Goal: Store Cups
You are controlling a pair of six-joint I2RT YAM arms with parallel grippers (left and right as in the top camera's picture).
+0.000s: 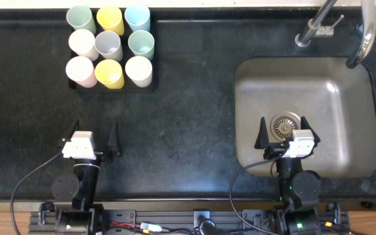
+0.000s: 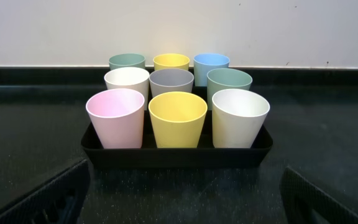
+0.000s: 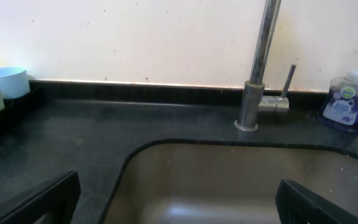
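Several pastel cups stand upright in rows inside a black tray (image 1: 155, 83) at the back left of the dark counter; the front row holds a pink cup (image 2: 115, 116), a yellow cup (image 2: 178, 118) and a white cup (image 2: 239, 116). The tray's front wall (image 2: 176, 157) faces my left gripper (image 1: 95, 140), which hangs open near the counter's front, well short of the tray and holding nothing. My right gripper (image 1: 284, 132) hangs open over the steel sink (image 1: 344, 111), with nothing between its fingers. A blue cup (image 3: 6, 80) sits at the edge of the right wrist view.
A tall tap (image 1: 318, 23) rises behind the sink, with its base (image 3: 249, 112) on the counter. A purple soap bottle (image 3: 349, 101) stands right of the tap. The drain (image 1: 283, 123) lies just ahead of my right gripper. Dark counter (image 1: 188, 130) stretches between tray and sink.
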